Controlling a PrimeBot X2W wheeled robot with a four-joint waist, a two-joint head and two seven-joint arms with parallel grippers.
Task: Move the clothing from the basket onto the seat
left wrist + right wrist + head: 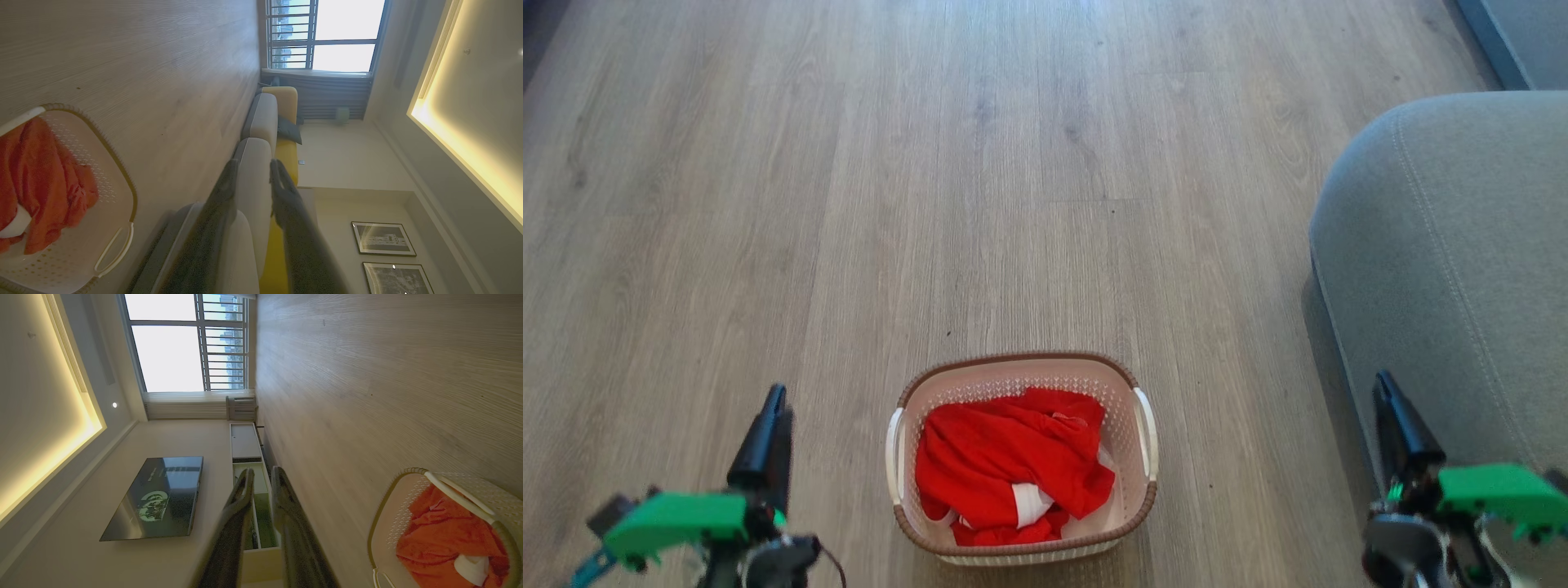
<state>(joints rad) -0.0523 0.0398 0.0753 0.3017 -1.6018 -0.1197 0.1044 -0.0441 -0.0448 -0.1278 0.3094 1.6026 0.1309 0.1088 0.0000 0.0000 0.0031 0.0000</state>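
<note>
Clothing of bright red soft fabric with white panels [1005, 465] is lying bunched inside the small rectangular cream plastic basket with perforated sides and a brown woven-look rim [1023, 358]. The basket is standing on the pale wood-plank floor [1013, 163] between the two hands. The large grey fabric-upholstered seat with light stitched seams [1445, 245] is sitting apart from the basket, on the robot's right.

The left hand [253, 168] is hovering above the floor to the basket's left, its two dark fingers parted by a clear gap and gripping nothing. The right hand [262, 475] is hanging by the seat's front edge, its fingers parted by a narrower gap, likewise empty. Neither is touching the fabric.

The heap is looking light, limp and crumpled, so it is likely to be draping and trailing once lifted rather than keeping any shape. It seems neither fragile nor slippery. A raised fold high on the pile, such as the ridge along its far side [1054, 404], is offering the best hold, pinched deep enough to trap several layers. A trailing hem may be catching the rim and dragging the light basket along.
</note>
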